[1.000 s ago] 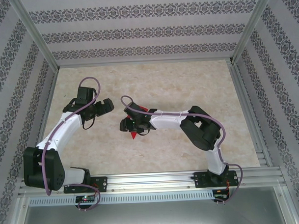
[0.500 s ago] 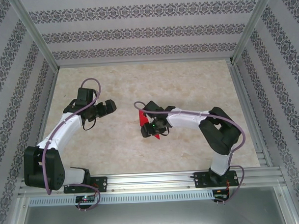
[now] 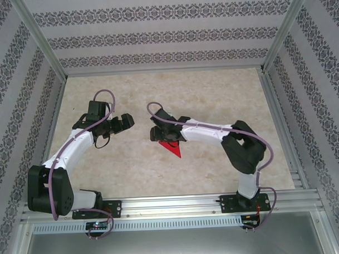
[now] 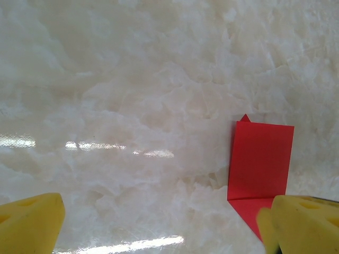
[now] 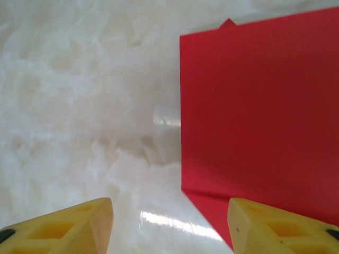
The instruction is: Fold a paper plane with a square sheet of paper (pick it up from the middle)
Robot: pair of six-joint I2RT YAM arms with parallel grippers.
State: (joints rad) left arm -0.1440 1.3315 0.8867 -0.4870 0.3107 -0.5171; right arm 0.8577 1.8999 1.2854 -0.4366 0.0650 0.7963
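The square sheet of paper (image 3: 171, 149) is lying flat on the pale, marble-patterned worktop (image 3: 213, 92), near the middle and slightly toward the arm bases. It is presenting as a folded, narrower red shape. A pointed end is facing the near edge, and a rectangular part is running away from it beneath the right wrist.

The right claw (image 3: 160, 134) is hanging directly over the far part of the paper. Its jaws are standing well apart and are pinching nothing. In the right wrist view one yellow pad (image 5: 63, 222) is sitting over bare worktop, while the other is overlapping the lower edge of the red sheet. Whether that pad is touching the paper cannot be told. A crease is crossing the sheet low in that view, and a small red tip is peeking past its far edge.

The left claw (image 3: 125, 122) is hovering a little farther back, to the left of the paper and apart from it. Its jaws are gaping wide and are holding nothing. In the left wrist view the paper is lying ahead and to the right, with its near corner hidden behind the right-hand pad.

Patterned walls (image 3: 166, 35) are enclosing the worktop beyond.
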